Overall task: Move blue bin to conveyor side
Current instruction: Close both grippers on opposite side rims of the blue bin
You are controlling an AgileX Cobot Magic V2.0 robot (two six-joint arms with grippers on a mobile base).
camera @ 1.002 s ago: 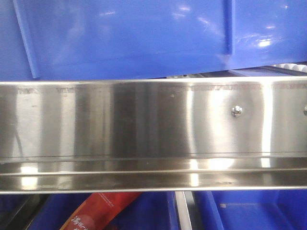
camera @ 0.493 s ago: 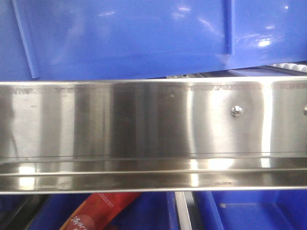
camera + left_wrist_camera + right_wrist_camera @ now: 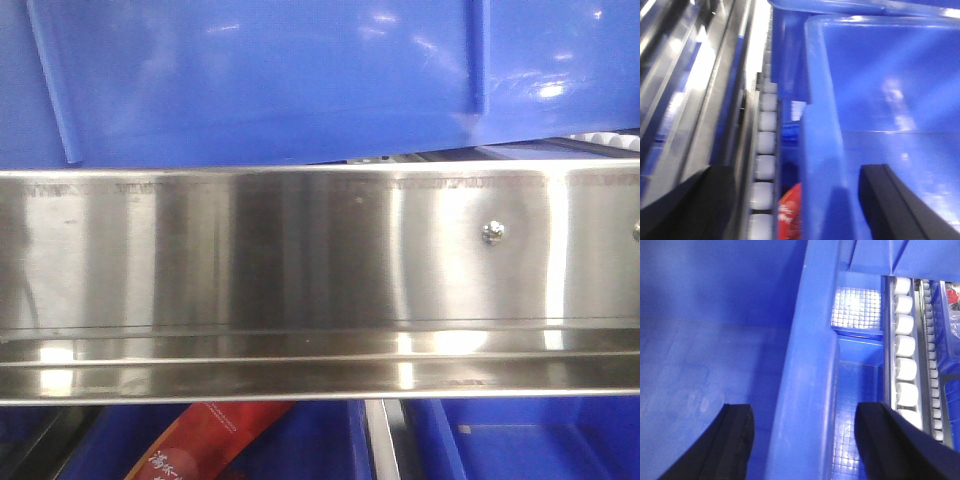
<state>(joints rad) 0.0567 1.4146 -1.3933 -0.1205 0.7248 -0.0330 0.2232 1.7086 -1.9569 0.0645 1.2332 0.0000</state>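
The blue bin fills the 12 o'clock half of the front view. Its glossy wall rises just above the steel rack, whose broad brushed rail crosses the picture from 9 to 3 o'clock. Whether the bin's base rests on the rack cannot be told from here. Below the rail, at 5 o'clock, lies a lower blue bin.

The left claw is spread wide and astride the bin's thick rim. One dark finger is outside the wall at 7 o'clock and the other is inside the bin at 5 o'clock. A gap shows on each side of the rim, so the claw pinches nothing. This view is blurred.

The right claw is likewise spread across the opposite rim. Its 7 o'clock finger is over the bin's bare floor and its 5 o'clock finger is outside the wall. Narrow gaps lie between the fingers and the rim. Outside that wall, lower down, a blue floor with a fine grid pattern shows.

A row of white rollers runs from 6 towards 12 o'clock just beside the bin's outer wall in the left wrist view. A similar row stands at 3 o'clock in the right wrist view.

A red packet with white print pokes up at 7 o'clock under the rail. A small bolt sits in the rail at 3 o'clock.
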